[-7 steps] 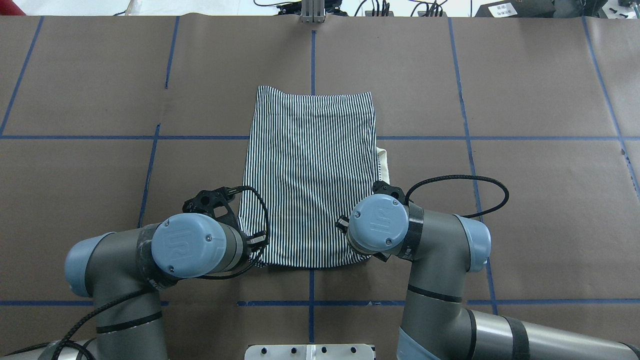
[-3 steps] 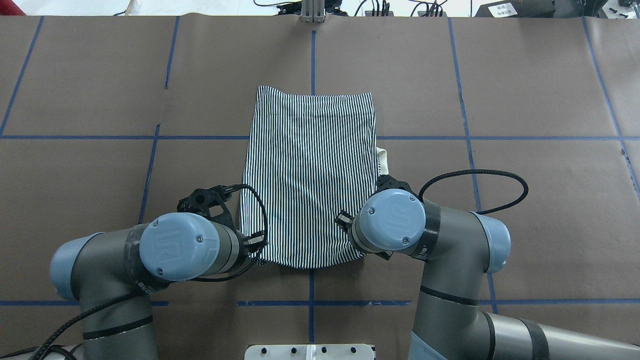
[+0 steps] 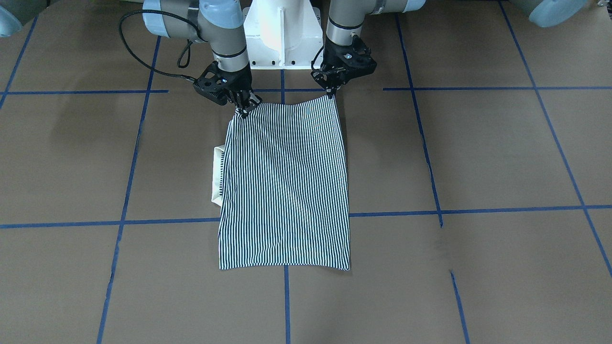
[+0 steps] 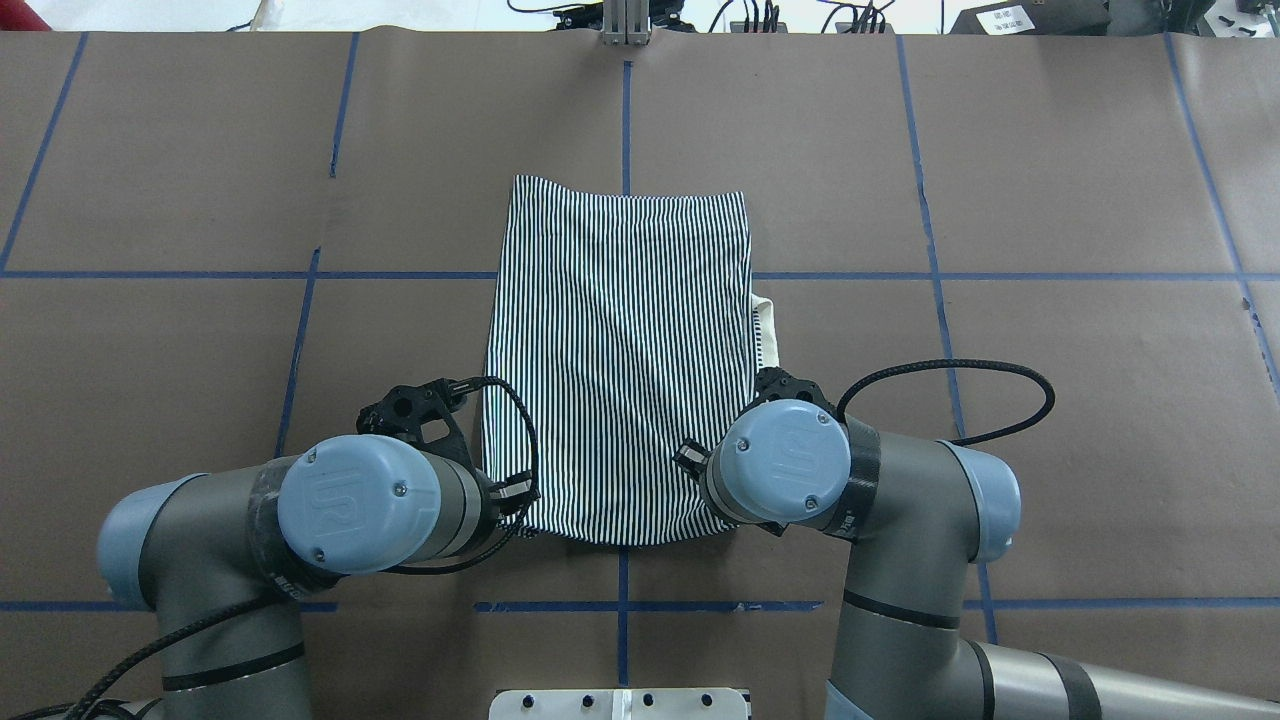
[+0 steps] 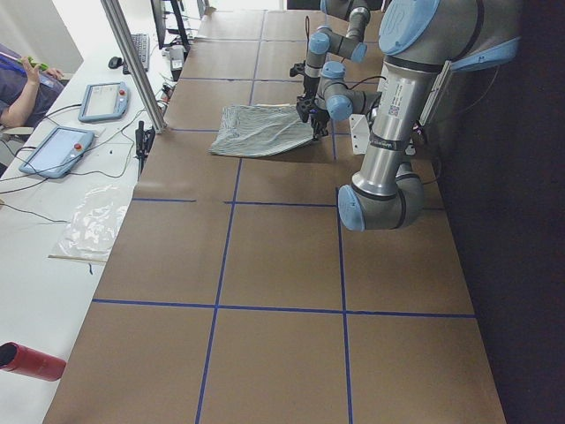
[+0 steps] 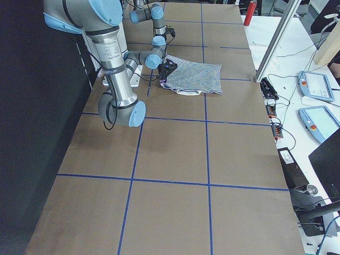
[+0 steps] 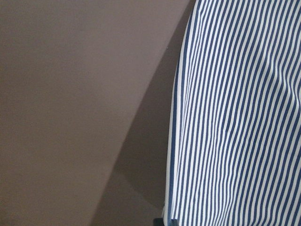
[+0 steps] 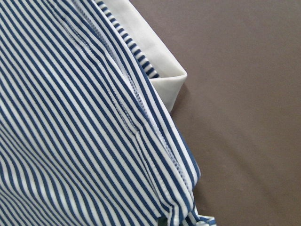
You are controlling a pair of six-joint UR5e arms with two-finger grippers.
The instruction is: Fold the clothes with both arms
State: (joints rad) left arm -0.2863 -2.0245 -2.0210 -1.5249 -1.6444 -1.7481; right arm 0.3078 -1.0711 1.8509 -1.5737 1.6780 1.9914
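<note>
The striped polo shirt point(image 3: 284, 186) lies folded into a long rectangle on the middle of the table point(image 3: 478, 143). Its cream collar point(image 3: 217, 177) sticks out from one long side. My left gripper point(image 3: 331, 94) is shut on the shirt's near corner on that view's right. My right gripper point(image 3: 243, 111) is shut on the other near corner. Both corners are lifted a little. In the overhead view the shirt point(image 4: 620, 350) shows, but my wrists hide both grippers. The left wrist view shows the shirt's edge point(image 7: 235, 117). The right wrist view shows stripes and collar point(image 8: 150, 52).
The white pedestal base point(image 3: 279, 33) stands just behind the grippers. Blue tape lines cross the brown paper. A metal post point(image 4: 625, 20) stands at the far edge. A side bench with tablets point(image 5: 57, 150) runs beyond it.
Both wrists have been lifted a little. The shirt's near hem has been drawn a little toward the robot's base. The far hem has slid slightly that way too.
</note>
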